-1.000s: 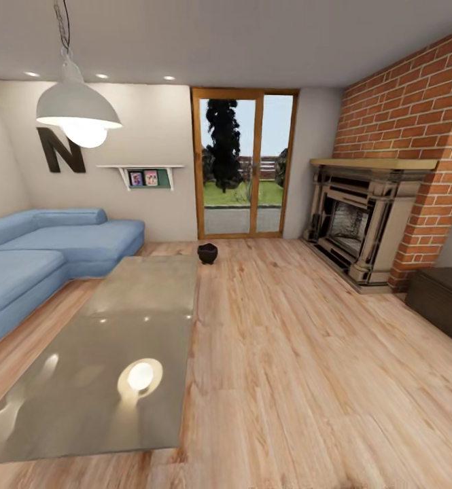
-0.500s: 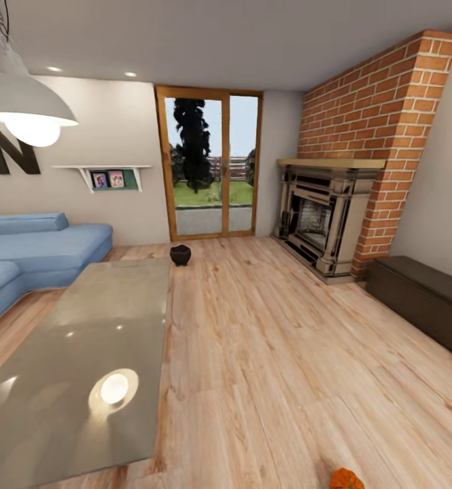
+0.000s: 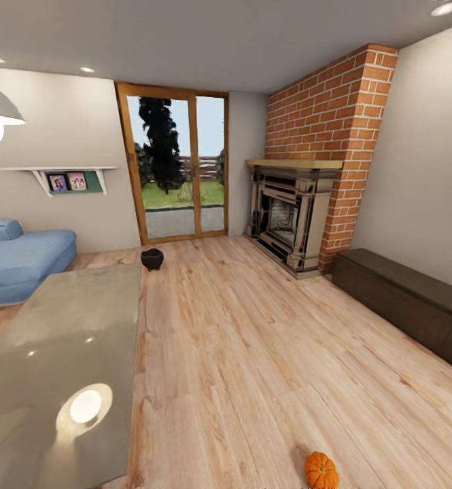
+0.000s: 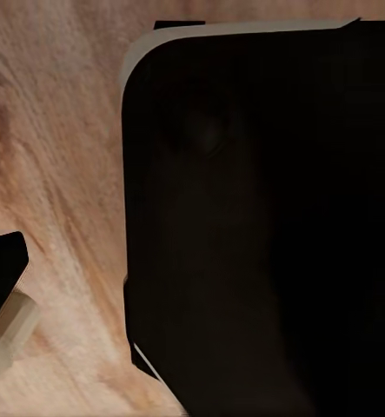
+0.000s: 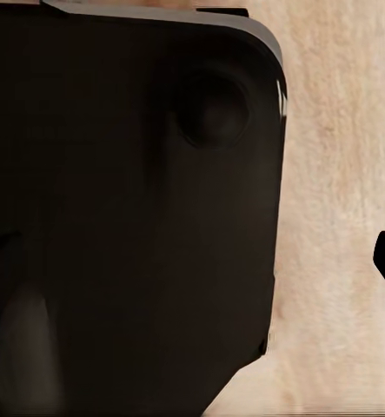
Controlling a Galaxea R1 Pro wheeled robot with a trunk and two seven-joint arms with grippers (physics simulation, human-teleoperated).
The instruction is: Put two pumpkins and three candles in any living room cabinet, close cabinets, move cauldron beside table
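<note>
One small orange ribbed pumpkin point(image 3: 321, 470) lies on the wooden floor at the head view's bottom edge, right of centre. The black cauldron point(image 3: 151, 259) sits on the floor just past the far corner of the glossy grey table point(image 3: 62, 339), which fills the lower left. The long low dark brown cabinet point(image 3: 409, 302) runs along the right wall with all its fronts shut. The candles are out of view. Both wrist views show a large black rounded robot body point(image 4: 262, 226) point(image 5: 131, 208) over pale wood floor.
A brick chimney with a fireplace point(image 3: 290, 217) stands at the far right, just beyond the cabinet. A blue sofa point(image 3: 18, 261) is at the left, a glass patio door point(image 3: 178, 173) at the back. Open wooden floor point(image 3: 253, 339) lies between table and cabinet.
The camera has swung to the right, so the whole room has slid left in the picture. The pumpkin has come into sight at the bottom and more of the cabinet shows.
</note>
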